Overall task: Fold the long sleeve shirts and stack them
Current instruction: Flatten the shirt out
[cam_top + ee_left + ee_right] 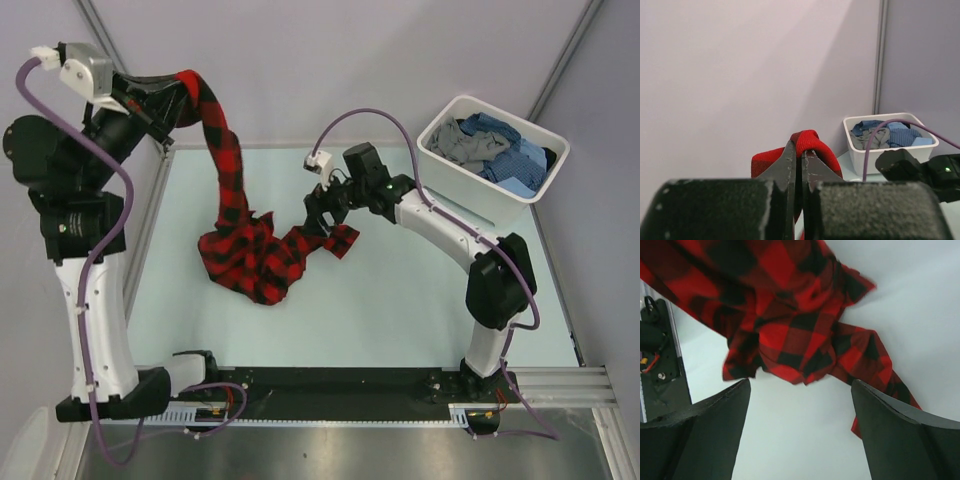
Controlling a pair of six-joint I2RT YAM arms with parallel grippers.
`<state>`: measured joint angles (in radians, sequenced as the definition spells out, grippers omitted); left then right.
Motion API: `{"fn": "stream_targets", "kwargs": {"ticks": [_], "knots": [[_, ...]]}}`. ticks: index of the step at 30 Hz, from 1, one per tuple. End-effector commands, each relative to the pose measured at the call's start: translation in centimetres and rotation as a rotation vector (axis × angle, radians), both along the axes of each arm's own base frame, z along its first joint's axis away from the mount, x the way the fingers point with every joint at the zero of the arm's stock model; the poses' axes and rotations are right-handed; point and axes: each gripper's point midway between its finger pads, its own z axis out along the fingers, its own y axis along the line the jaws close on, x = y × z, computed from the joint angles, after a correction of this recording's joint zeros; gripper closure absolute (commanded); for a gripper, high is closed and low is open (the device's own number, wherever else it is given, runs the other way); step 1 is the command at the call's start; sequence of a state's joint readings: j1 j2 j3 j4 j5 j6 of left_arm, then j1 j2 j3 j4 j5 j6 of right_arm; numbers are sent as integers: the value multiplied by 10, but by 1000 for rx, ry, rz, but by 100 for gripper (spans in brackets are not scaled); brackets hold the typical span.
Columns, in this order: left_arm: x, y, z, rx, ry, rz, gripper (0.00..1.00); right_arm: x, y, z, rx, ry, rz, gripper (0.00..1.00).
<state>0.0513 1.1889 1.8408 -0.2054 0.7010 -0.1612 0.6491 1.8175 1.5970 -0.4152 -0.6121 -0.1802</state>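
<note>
At the bottom of the overhead view my two bases are sitting on the black rail; beyond them the pale table (400, 310) is stretching toward the back wall. In the middle of the frame the red-and-black check shirt (255, 255) is lying mostly in a crumpled heap on the table; my right gripper (322, 215) is hovering over the heap's right edge, jaws spread wide with nothing between them; in the right wrist view its two fingers are framing the bunched check cloth beneath. From the heap one part of the shirt is rising like a twisted rope toward the upper left; there my left gripper (165, 110) is pinching its end, jaws closed tight on the fabric, and the left wrist view is showing a red fold bulging past the fingertips. In the upper right the white tub (470, 195) is standing at the table's far corner, holding the blue check shirts (510, 160) and a grey shirt (460, 145) in a jumble.
</note>
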Motion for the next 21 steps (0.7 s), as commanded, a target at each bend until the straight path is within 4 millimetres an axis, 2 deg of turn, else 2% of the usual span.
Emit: {"fn": "stream_targets", "kwargs": {"ticks": [1,3,4,5,7,8,9,10,12,13,14,15,17,18,21], "knots": [[19,3,-1,-56,47,12,100,7,29,54,155,-75,6,12],[23,-3,-9,-54,83,-24,100,19,30,87,223,-127,-14,11],[25,-5,-14,-51,96,-30,100,22,31,107,261,-149,-19,2],[24,-10,-17,-45,97,-42,100,24,33,134,315,-177,-19,0],[30,-9,-24,-29,99,-23,100,19,37,167,390,-227,12,0],[26,-21,-23,-26,95,-59,100,13,41,179,416,-243,26,0],[30,-23,-22,-27,93,-63,100,10,43,188,436,-267,38,0],[32,-25,-22,-29,95,-77,100,0,51,193,448,-277,61,0],[34,-30,-18,-29,83,-111,100,-2,57,203,467,-306,55,0],[28,-37,-18,-23,85,-165,100,-5,61,206,474,-317,63,0],[25,-41,-18,-16,85,-197,100,-2,65,205,476,-321,59,0],[22,-45,-16,-13,71,-224,100,2,66,215,492,-344,43,0],[12,-55,-19,-10,88,-317,100,13,69,216,489,-363,13,0],[7,-58,-17,-14,81,-352,100,16,68,221,481,-419,16,0],[-12,-68,-15,1,66,-457,100,32,55,219,460,-517,2,0]]}}
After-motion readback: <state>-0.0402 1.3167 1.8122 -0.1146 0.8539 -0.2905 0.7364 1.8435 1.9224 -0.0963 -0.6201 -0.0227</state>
